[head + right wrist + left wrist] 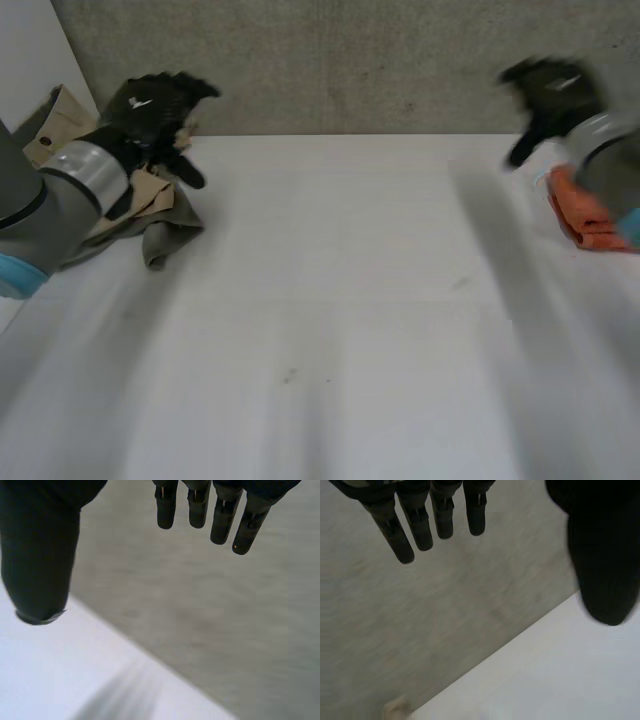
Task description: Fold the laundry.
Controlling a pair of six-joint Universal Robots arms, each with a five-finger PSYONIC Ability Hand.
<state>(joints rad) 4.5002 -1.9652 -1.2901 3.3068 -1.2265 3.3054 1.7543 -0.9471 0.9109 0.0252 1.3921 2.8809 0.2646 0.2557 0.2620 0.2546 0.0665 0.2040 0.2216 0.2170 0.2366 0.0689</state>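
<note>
laundry: crumpled tan and grey-green cloth heap (pixel 160 225), far left corner of the white desk (pixel 330 300), unfolded, partly under the left forearm
second piece: orange cloth (pixel 585 220), bunched at the desk's right edge, partly hidden by the right arm
left hand (pixel 155 105): raised by the far edge just beyond the tan heap, fingers (pixel 420 525) straight and spread wide from the thumb, holding nothing
right hand (pixel 550 90): raised at the far right, above and beyond the orange cloth, fingers (pixel 220 520) straight, thumb wide apart, empty
desk middle: bare, room to lay a piece flat
surroundings: grey wall (pixel 380 60) behind the desk; tan item (pixel 55 120) past the far left corner, cannot tell what it is
stage (judged): nothing grasped, no fold begun; picking one piece comes first
risk 1: the heap is layered, so a blind pinch may catch several layers and lift a bundle, not a corner
risk 2: both cloths sit near desk edges, so a sideways brush by arm or hand could push one off
risk 3: both palms face the wall, so reaching down without re-aiming could miss the cloth
</note>
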